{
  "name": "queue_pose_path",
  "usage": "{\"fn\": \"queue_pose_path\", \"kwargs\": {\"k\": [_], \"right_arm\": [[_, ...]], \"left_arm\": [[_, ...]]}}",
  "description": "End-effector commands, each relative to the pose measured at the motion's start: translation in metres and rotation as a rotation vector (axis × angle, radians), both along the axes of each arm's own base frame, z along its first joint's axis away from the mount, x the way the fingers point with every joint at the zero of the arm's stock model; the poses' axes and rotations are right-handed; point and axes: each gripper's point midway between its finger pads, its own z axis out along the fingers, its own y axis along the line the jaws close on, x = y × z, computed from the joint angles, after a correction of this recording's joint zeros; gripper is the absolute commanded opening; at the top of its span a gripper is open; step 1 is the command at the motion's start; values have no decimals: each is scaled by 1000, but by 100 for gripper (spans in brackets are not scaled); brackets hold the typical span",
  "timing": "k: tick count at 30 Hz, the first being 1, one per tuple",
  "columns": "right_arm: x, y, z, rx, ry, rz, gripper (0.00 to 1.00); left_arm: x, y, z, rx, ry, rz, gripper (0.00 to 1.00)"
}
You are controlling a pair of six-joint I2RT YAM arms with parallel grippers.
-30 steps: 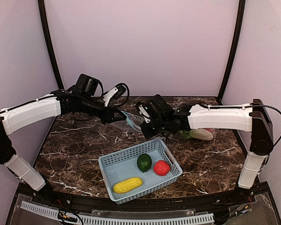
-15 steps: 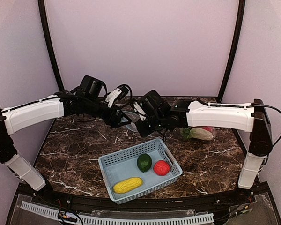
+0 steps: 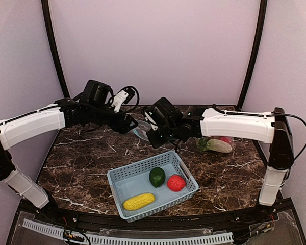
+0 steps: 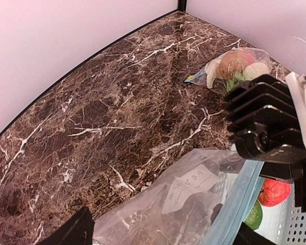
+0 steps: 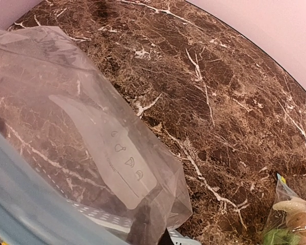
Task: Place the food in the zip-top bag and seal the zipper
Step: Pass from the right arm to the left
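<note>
Right gripper (image 3: 151, 138) pinches the zip-top bag (image 3: 141, 133); left gripper (image 3: 132, 125) gapes wide, the bag between its fingers. Corn (image 3: 138, 201) lies in the basket (image 3: 118, 179), well apart.

Light blue basket (image 3: 132, 181) on marble table (image 3: 81, 163)

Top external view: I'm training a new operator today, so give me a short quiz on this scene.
1. How many food items lie in the blue basket? A) two B) three C) five
2. True or false: the right gripper is shut on the clear zip-top bag.
3. Which item lies between the yellow corn and the red fruit?
Key: 1 B; 2 true; 3 the dark green fruit.
</note>
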Motion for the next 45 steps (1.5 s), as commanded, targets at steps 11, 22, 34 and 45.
{"fn": "queue_pose_path", "kwargs": {"k": [11, 22, 34, 45], "right_arm": [[4, 4, -8, -78, -19, -58, 0], [5, 3, -11, -102, -16, -63, 0], [21, 9, 5, 4, 4, -29, 20], [-36, 12, 73, 262, 57, 186, 79]], "left_arm": [[0, 13, 5, 131, -85, 50, 41], [-5, 9, -3, 163, -75, 10, 10], [-18, 3, -33, 178, 53, -46, 1], [2, 27, -42, 43, 171, 64, 1]]}}
